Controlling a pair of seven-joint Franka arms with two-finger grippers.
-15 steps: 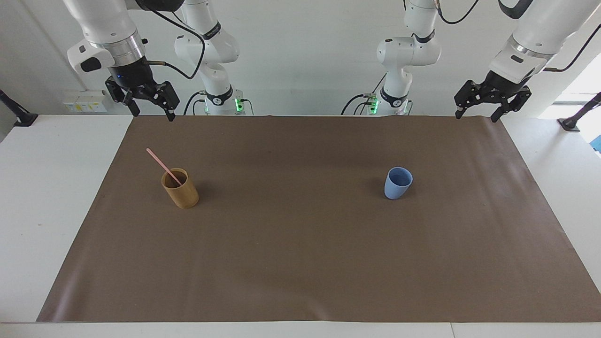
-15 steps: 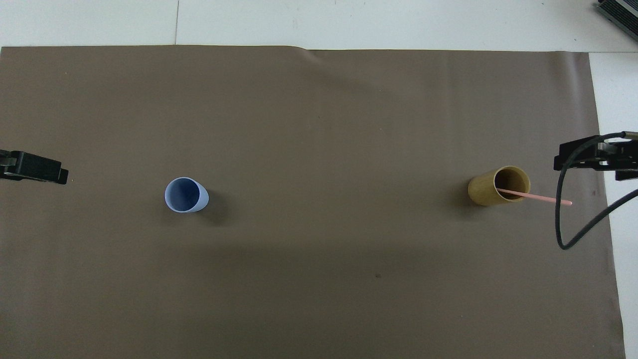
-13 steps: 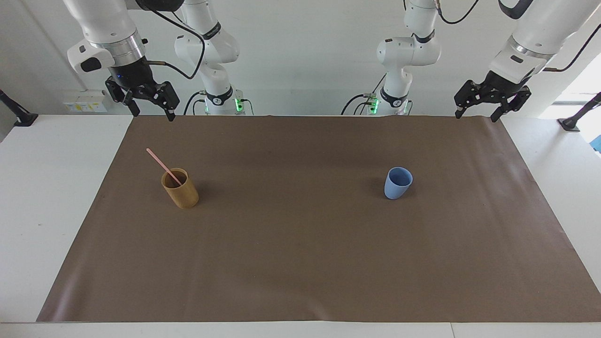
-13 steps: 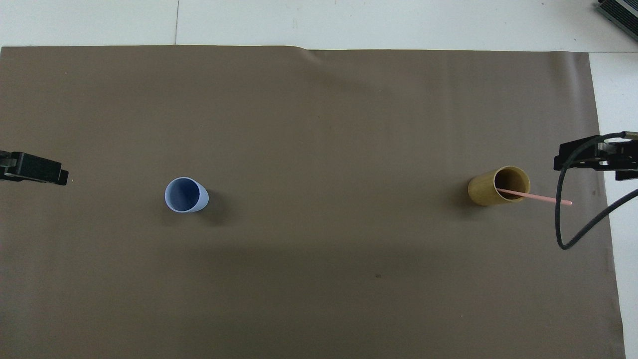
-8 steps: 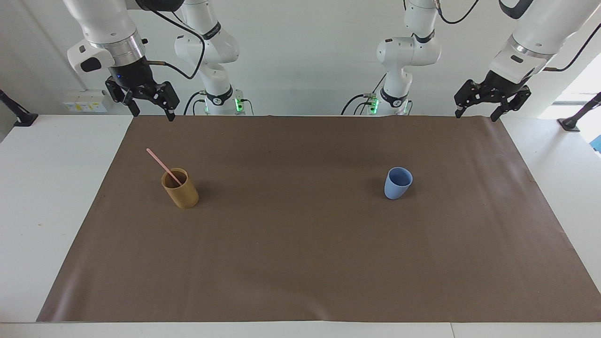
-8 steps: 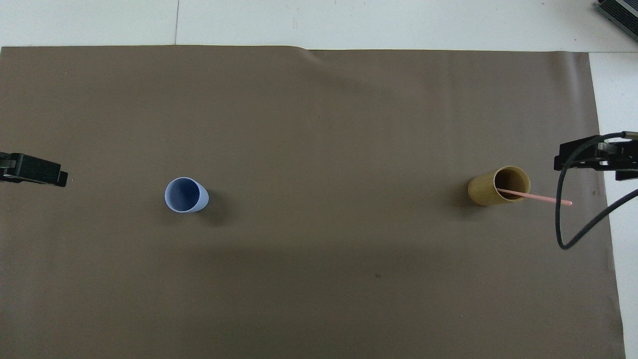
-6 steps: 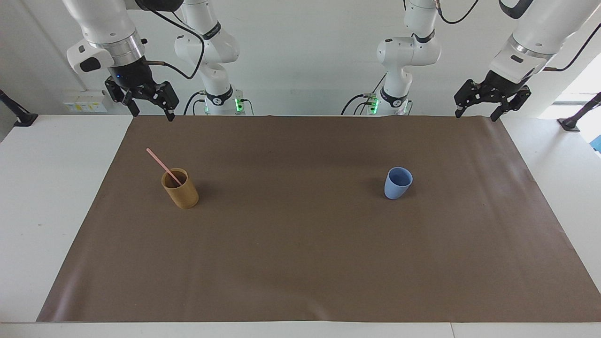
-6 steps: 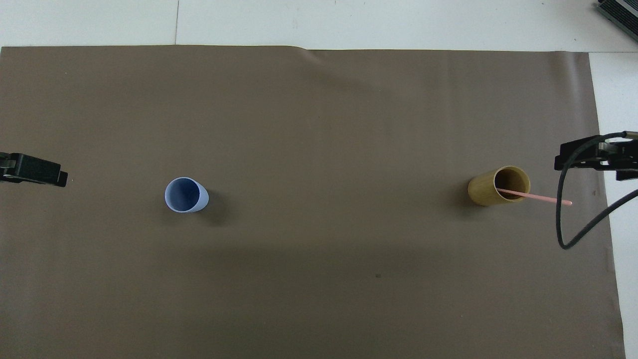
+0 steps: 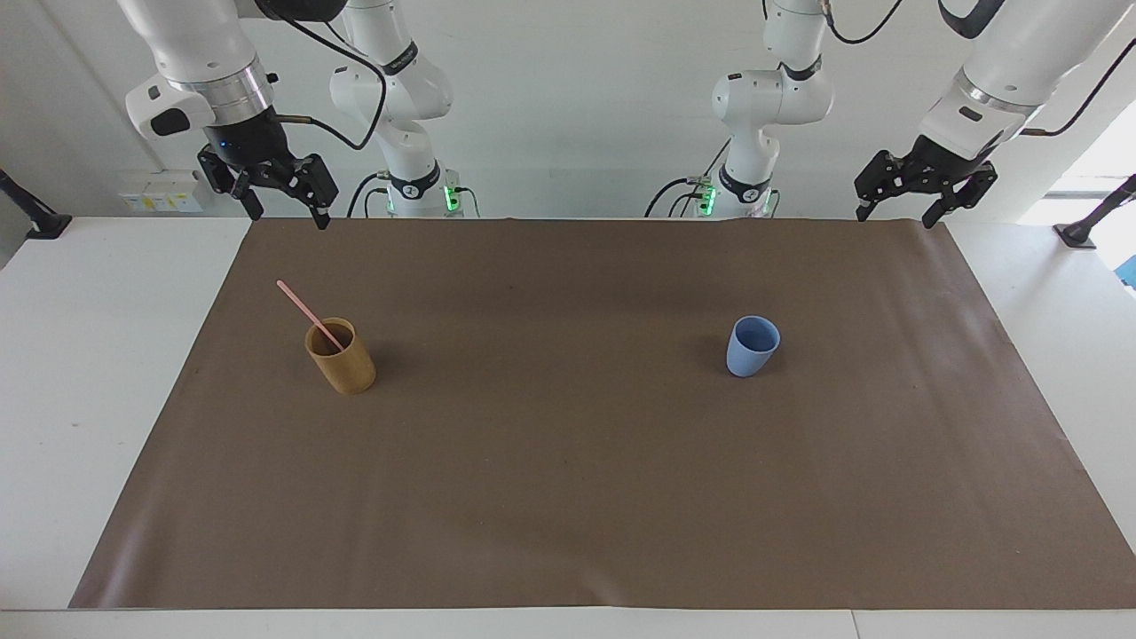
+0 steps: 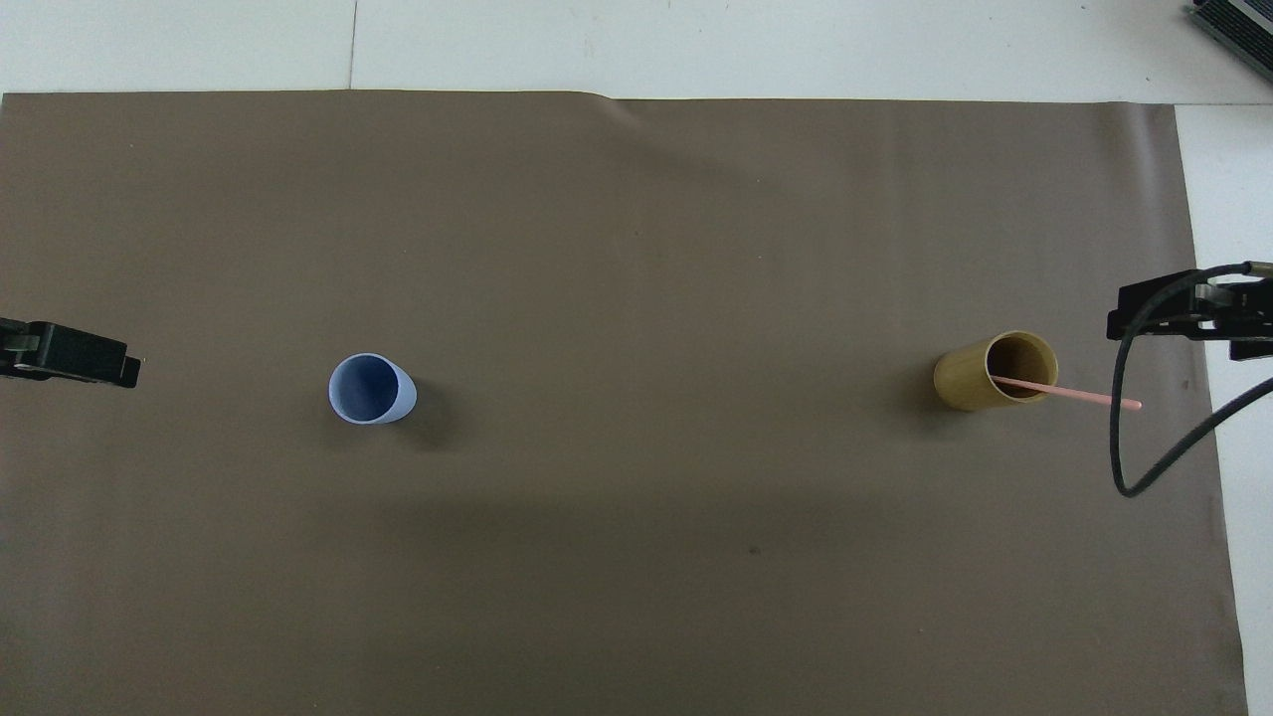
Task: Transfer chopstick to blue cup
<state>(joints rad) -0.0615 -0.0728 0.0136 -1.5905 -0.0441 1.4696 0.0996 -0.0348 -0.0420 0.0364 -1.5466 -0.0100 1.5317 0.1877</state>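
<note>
A white table (image 9: 80, 373) is covered across most of its top by a brown mat (image 9: 568, 479). A plain white wall (image 9: 568, 106) is seen at the back, and daylight enters from a window (image 9: 1096, 169) at one end.

Matt blue cup (image 9: 753, 347), matt tan cup (image 9: 342, 357), smooth brown paper-like mat (image 9: 568, 497)

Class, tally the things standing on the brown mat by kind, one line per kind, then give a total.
Cups: 2, the blue cup and the tan cup
Chopsticks: 1, the chopstick leaning in the tan cup
Total: 3
</note>
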